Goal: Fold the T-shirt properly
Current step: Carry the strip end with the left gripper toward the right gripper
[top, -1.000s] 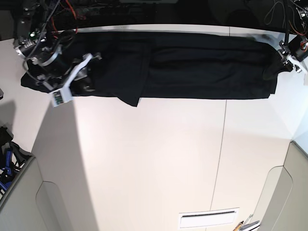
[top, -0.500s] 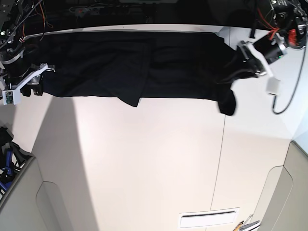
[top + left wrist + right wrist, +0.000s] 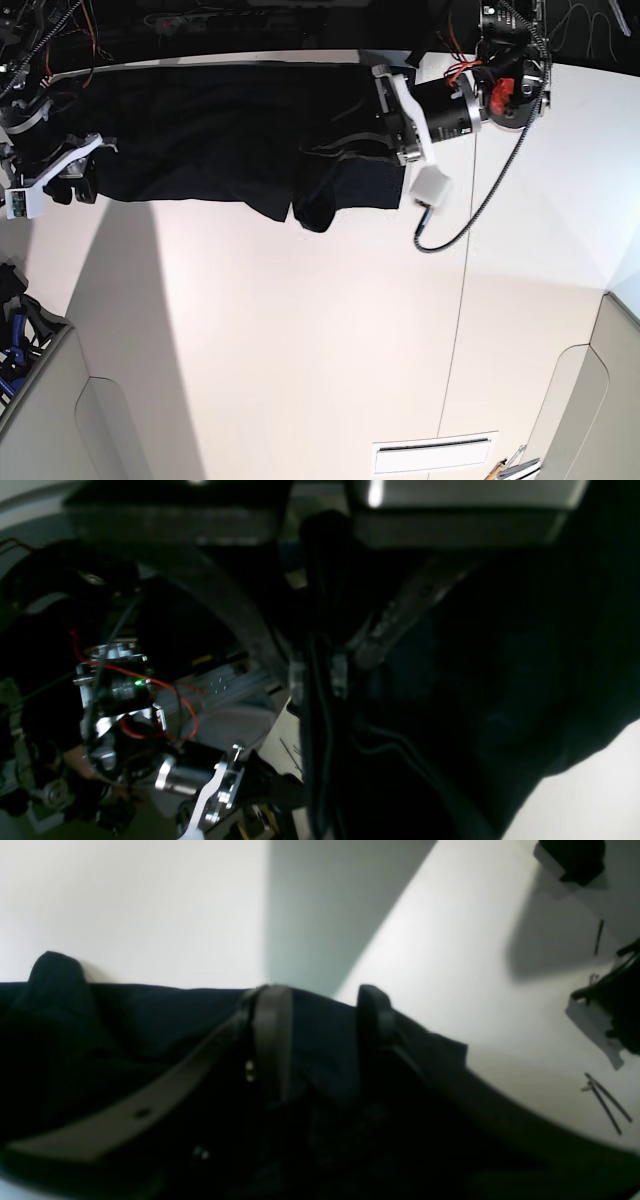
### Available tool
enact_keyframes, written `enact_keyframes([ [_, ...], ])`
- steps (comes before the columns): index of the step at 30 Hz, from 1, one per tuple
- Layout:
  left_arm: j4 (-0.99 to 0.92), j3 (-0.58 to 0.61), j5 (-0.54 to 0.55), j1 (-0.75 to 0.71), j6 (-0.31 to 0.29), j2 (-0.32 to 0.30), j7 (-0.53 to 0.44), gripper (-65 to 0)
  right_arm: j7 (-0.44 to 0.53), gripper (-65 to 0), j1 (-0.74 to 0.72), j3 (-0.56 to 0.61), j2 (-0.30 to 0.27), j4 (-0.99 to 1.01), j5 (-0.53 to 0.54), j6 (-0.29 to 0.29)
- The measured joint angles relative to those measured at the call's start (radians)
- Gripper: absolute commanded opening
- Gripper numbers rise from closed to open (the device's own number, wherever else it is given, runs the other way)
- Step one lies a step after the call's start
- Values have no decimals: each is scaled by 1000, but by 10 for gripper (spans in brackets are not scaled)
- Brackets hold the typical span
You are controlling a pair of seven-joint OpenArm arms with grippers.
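Left gripper point(image 3: 388, 122) clamped on shirt fabric: in left wrist view fingers point(image 3: 300, 680) pinch together with a dark bunch between them and cloth hanging off to the side. In base view that arm sits over the mid shirt, held end carried in over the rest, a fold of it drooping at the near edge point(image 3: 318, 210)

Right gripper point(image 3: 62, 180) at the other end of the shirt, jaws partly apart; right wrist view shows fingers point(image 3: 272, 1035) straddling dark fabric with cloth between them, but whether it's a real pinch or just resting over the cloth can't be told

T-shirt point(image 3: 200, 140) lies as a long band along the far edge of the table point(image 3: 320, 350), long axis running side to side in base view, between the two grippers. Shirt lies inward of each gripper, toward the other arm

Judgement: step is folding the left-held end across toward the right-hand end, roughly midway through this fold; shirt not yet a compact stack. Left arm is the one nearer the landing zone, so next move likely means lowering the held end flat on the middle and letting go. Risk: the drooping flap lands bunched, or drags the lower layer. Soft fabric, will slump and crease easily
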State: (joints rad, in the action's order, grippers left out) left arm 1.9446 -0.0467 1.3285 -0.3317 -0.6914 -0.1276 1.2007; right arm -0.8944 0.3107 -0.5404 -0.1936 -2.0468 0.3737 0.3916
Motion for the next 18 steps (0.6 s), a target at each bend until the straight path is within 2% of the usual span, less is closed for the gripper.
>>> enact_keyframes([
  [2, 0, 29, -32, 11, 0, 0, 0, -650, 0, -429, 0, 0, 0, 0, 0, 0],
  [8, 0, 61, -39, 25, 2, 2, -6, -650, 0, -429, 0, 0, 0, 0, 0, 0],
  [14, 0, 61, -45, 25, 2, 60, -12, -650, 0, -429, 0, 0, 0, 0, 0, 0],
  [18, 0, 60, -48, 25, 2, 61, -13, -650, 0, -429, 0, 0, 0, 0, 0, 0],
])
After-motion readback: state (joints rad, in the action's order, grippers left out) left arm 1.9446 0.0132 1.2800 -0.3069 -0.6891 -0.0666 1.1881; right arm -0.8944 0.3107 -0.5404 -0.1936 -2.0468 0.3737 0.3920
